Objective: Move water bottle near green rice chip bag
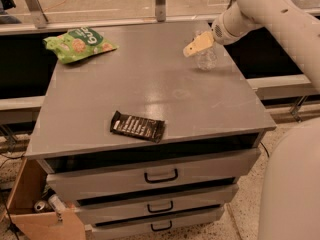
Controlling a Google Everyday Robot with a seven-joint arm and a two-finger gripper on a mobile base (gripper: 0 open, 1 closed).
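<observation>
The water bottle [206, 60] stands just under my pincer [198, 44]; whether the pincer grips it, I cannot tell. It looks light and crushable, so I'd clasp it gently mid-body.

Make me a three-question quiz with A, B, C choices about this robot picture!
1. Where is the gripper? A: at the small clear plastic water bottle, far right of the grey cabinet top. B: by the floor. C: inside a drawer.
2. How many drawer handles show? A: one. B: three. C: five.
3. How is the dark flat snack bar wrapper? A: lying flat. B: standing on end. C: hanging.
Answers: 1 A, it is beside the bottle's top; 2 B, one per drawer; 3 A, flat near the front edge.
</observation>
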